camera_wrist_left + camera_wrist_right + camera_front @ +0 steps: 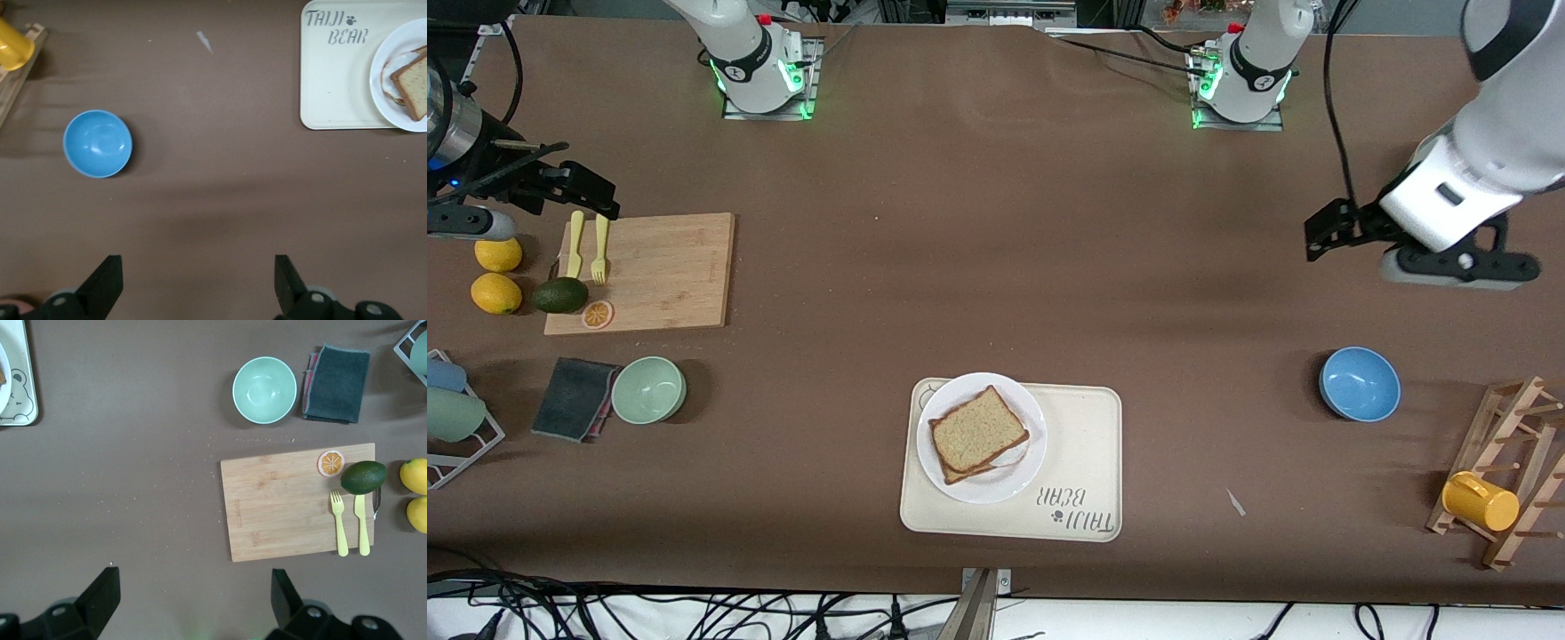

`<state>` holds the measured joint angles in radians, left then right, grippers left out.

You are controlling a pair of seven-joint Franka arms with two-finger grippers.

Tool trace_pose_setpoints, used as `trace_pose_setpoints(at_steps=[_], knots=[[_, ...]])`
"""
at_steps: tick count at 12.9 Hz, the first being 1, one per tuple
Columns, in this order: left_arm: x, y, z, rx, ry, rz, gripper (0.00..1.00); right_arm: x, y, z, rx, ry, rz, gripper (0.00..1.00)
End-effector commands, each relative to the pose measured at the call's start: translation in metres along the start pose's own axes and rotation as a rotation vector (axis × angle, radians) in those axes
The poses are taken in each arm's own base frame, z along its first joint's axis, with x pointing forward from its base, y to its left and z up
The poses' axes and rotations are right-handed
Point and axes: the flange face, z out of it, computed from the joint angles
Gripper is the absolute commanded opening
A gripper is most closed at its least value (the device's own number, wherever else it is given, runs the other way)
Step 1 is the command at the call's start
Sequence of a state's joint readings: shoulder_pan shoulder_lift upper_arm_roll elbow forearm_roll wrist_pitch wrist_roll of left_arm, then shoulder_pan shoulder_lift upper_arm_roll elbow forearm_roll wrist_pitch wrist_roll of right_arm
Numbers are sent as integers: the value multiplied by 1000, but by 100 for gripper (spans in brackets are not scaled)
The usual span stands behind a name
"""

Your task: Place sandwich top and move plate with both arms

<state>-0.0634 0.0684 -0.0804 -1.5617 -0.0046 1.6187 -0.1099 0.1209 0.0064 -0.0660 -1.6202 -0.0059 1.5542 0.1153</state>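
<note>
Found sandwich top (980,429) already laid on the stack, centred on plate (1024,471), on the tray (1080,427) end toward right arm. Left gripper (193,280) and right gripper (190,597) both spread wide, empty, over bare table, presumably parked clear before lifting with 2 arms.

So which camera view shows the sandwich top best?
The front view: the sandwich top shows whole on the plate. The left wrist view catches only its corner at the picture's edge; the right wrist view shows just a sliver of it.

left gripper (1325,233): raised over worktop (996,267), jaws spread, holding nothing | right gripper (591,191): raised over worktop, jaws spread, holding nothing
</note>
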Motion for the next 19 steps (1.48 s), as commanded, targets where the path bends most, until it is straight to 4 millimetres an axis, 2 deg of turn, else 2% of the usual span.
trace_pose_setpoints(at_steps=[1,7,19], knots=[[-26,-15,11,36,7,-27,100,-1,0,-6,0,0,-2,100],[-24,-26,13,35,-8,11,100,-1,0,-6,0,0,-2,100],[-20,-21,7,33,6,21,100,-1,-3,-7,-2,2,-5,100]])
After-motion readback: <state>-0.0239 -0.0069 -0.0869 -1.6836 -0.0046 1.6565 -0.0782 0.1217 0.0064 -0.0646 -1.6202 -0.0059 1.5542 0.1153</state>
